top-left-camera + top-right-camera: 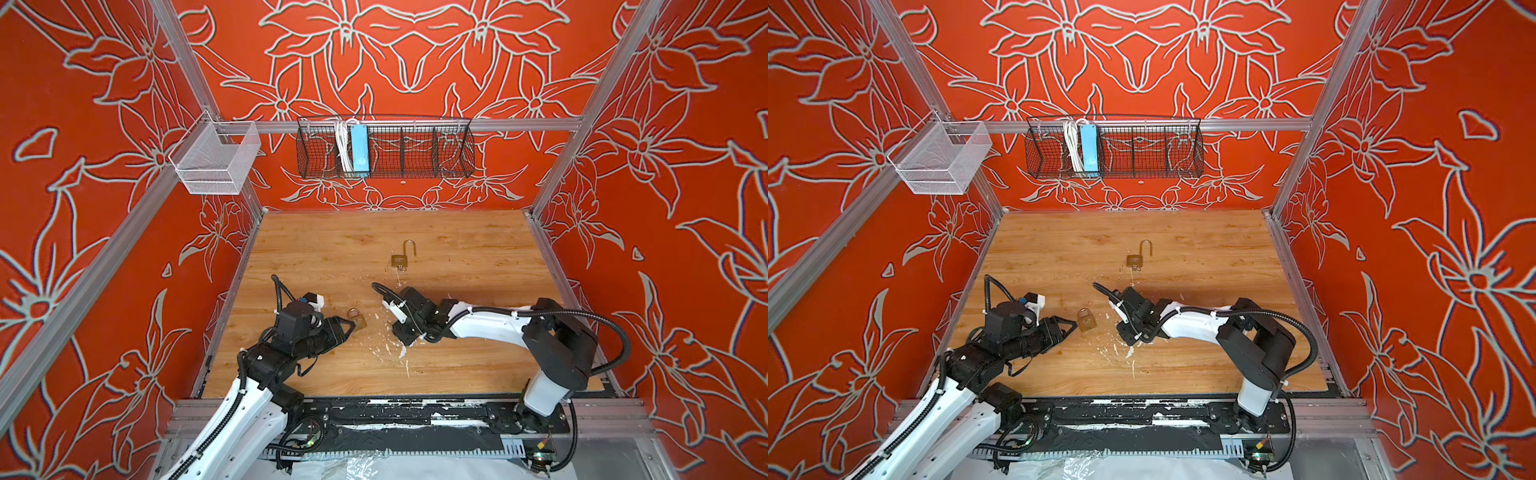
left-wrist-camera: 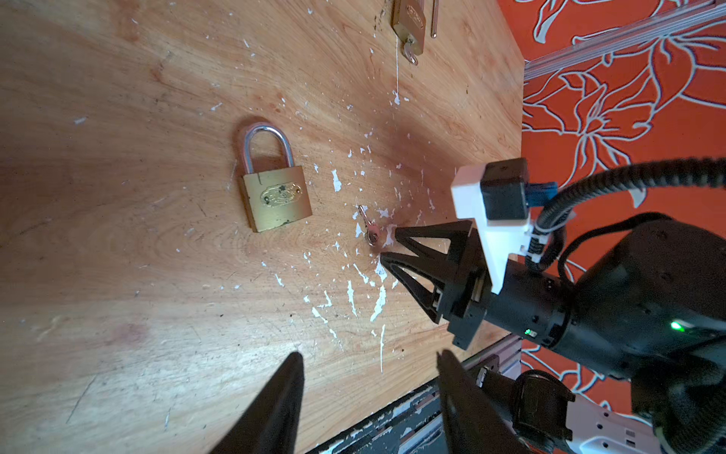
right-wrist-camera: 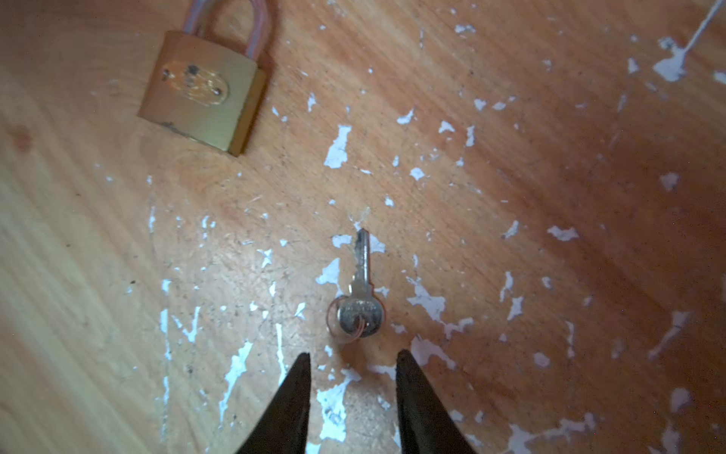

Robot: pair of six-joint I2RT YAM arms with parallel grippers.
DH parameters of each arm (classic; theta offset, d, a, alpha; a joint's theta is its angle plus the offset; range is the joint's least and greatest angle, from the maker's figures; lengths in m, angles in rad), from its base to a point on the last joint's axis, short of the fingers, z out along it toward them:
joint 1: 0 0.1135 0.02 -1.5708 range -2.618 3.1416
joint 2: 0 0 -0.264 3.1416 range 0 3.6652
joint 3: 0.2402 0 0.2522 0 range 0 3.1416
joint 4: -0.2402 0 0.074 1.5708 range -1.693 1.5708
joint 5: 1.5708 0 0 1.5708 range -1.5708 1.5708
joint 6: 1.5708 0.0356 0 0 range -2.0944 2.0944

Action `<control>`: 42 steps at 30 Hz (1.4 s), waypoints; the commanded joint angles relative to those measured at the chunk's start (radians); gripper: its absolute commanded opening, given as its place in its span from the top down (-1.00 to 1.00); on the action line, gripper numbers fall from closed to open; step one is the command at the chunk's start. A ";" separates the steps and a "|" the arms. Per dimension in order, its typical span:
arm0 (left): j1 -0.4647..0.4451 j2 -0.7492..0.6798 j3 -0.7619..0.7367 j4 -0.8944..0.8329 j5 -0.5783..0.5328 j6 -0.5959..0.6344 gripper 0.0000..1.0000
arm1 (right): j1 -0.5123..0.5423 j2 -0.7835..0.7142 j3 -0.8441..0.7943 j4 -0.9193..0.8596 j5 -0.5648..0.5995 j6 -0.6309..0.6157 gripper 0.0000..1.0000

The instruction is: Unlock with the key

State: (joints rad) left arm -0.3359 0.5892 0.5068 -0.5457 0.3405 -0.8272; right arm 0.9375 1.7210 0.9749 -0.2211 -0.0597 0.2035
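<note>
A shut brass padlock (image 1: 357, 318) (image 1: 1087, 320) (image 2: 275, 198) (image 3: 204, 92) lies flat on the wooden table. A small silver key (image 2: 369, 230) (image 3: 361, 302) on a thin ring lies loose beside it, its blade pointing away from my right gripper. My right gripper (image 3: 353, 353) (image 2: 389, 244) is low over the table, just short of the key's round head, open with nothing between its fingers. My left gripper (image 2: 369, 353) (image 1: 352, 325) is open and empty, its tips close to the padlock.
A second brass padlock (image 1: 401, 259) (image 1: 1136, 261) (image 2: 410, 27) lies farther back, its shackle swung open and a key in its keyhole. White paint flecks cover the wooden table (image 1: 457, 365). A black wire basket (image 1: 415, 153) and a white mesh basket (image 1: 216, 162) hang on the rails.
</note>
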 commanded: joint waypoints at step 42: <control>-0.005 0.066 -0.081 0.209 0.060 -0.098 -0.12 | 0.035 -0.045 -0.013 0.019 0.125 -0.182 1.00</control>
State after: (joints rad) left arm -0.3359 0.6243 0.4480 -0.4732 0.3473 -0.8761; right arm 0.9726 1.7405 0.9913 -0.2497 0.0460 0.0608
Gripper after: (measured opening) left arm 0.561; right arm 0.049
